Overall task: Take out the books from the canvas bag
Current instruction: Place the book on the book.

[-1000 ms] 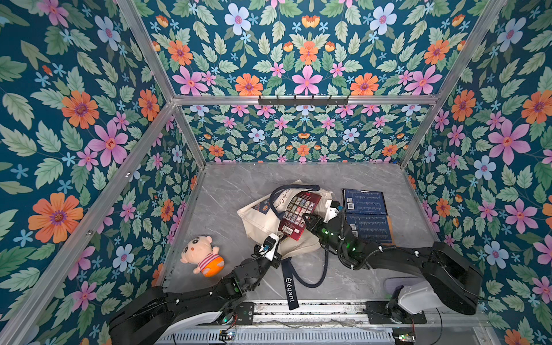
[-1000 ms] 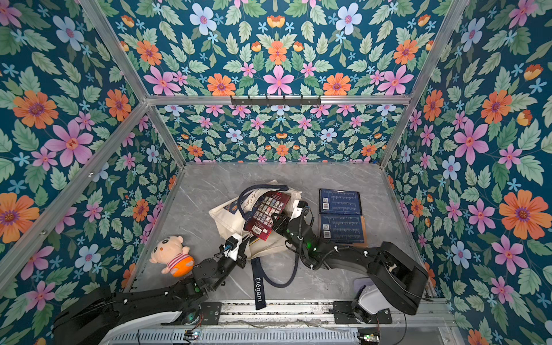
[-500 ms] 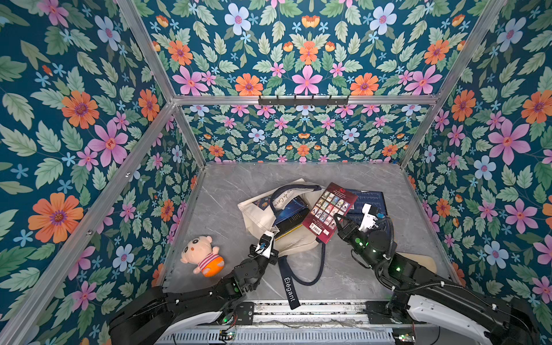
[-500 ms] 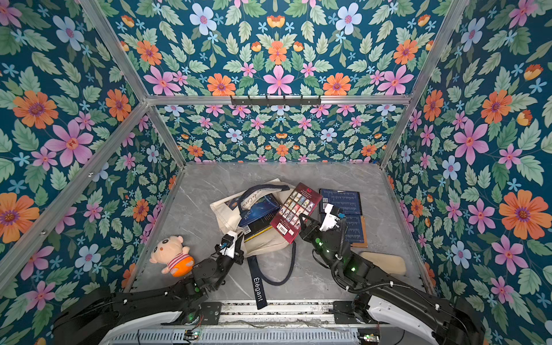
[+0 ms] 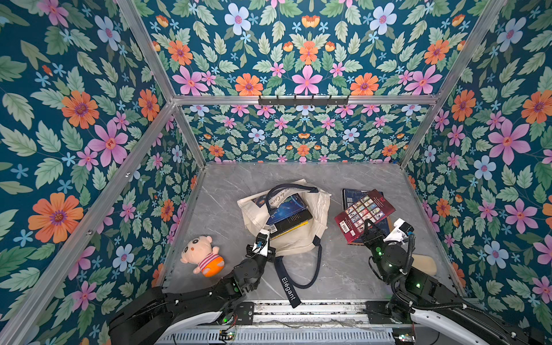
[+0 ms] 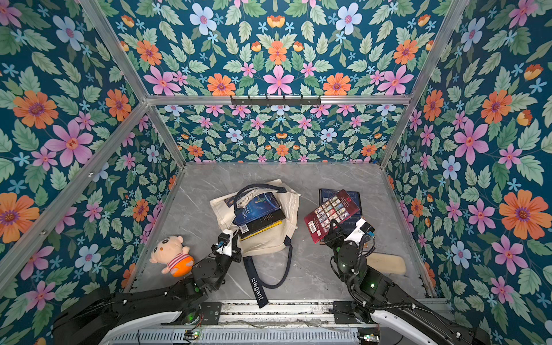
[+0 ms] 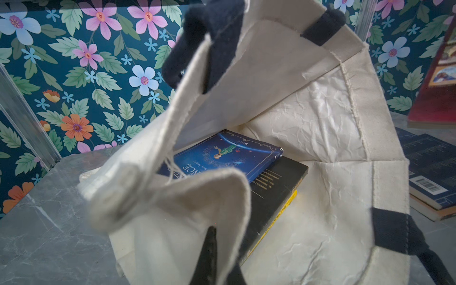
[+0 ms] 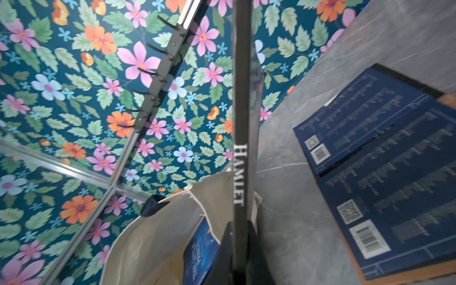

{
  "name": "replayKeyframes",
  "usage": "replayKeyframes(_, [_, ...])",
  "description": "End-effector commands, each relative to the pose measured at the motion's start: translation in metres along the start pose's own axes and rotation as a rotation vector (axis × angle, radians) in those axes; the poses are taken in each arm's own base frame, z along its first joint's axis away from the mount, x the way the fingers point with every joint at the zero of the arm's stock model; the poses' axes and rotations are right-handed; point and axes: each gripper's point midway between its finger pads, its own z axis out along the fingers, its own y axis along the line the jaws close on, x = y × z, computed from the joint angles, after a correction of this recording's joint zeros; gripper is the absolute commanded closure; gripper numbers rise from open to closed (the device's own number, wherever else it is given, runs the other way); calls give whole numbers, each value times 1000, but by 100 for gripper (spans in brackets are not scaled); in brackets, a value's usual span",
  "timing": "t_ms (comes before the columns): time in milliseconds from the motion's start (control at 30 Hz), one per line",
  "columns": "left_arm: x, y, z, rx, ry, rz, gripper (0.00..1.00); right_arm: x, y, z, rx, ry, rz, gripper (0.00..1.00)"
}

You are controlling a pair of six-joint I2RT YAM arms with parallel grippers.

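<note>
In both top views the right gripper (image 5: 369, 229) is clamped on the near edge of the red Hamlet paperback (image 5: 365, 212). The book tilts over the dark blue books (image 5: 349, 194) lying right of the canvas bag (image 5: 298, 242), and held by one edge it could swing or slip and land askew. The left wrist view shows the left gripper (image 7: 214, 249) pinched shut on the bag's rim, with a blue book (image 7: 222, 153) and a black book (image 7: 276, 187) inside, just beyond it; should the cloth slip free, the mouth would sag over them. In the right wrist view the Hamlet spine stands between the closed jaws, with the pile lying beside it.

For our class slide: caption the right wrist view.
Right gripper shut on the Hamlet book, canvas bag and blue books beyond.
</note>
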Motion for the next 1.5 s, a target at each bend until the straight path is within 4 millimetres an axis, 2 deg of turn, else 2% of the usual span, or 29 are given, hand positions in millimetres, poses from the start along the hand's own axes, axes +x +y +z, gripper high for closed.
replayKeyframes(0, [-4, 4, -2, -10, -27, -32, 100, -11, -31, 2, 117, -93, 40, 100])
replayKeyframes(133, [-4, 1, -2, 8, -26, -31, 100, -7, -58, 13, 183, -102, 110, 100])
replayKeyframes(300, [-4, -1, -2, 14, -22, -29, 100, -4, -74, 30, 214, -92, 162, 100])
replayKeyframes(733, [-3, -4, -1, 26, -16, -25, 100, 11, -126, 36, 405, -175, 214, 100])
replayKeyframes(1067, [-2, -6, 0, 33, -10, -20, 100, 28, -144, 38, 540, -151, 264, 100])
replayKeyframes(1300, [-2, -6, 1, 36, -10, -19, 100, 40, -159, 35, 646, -151, 323, 91])
replayKeyframes(1467, [-1, -7, 1, 40, -7, -16, 100, 47, -159, 42, 648, -141, 345, 88])
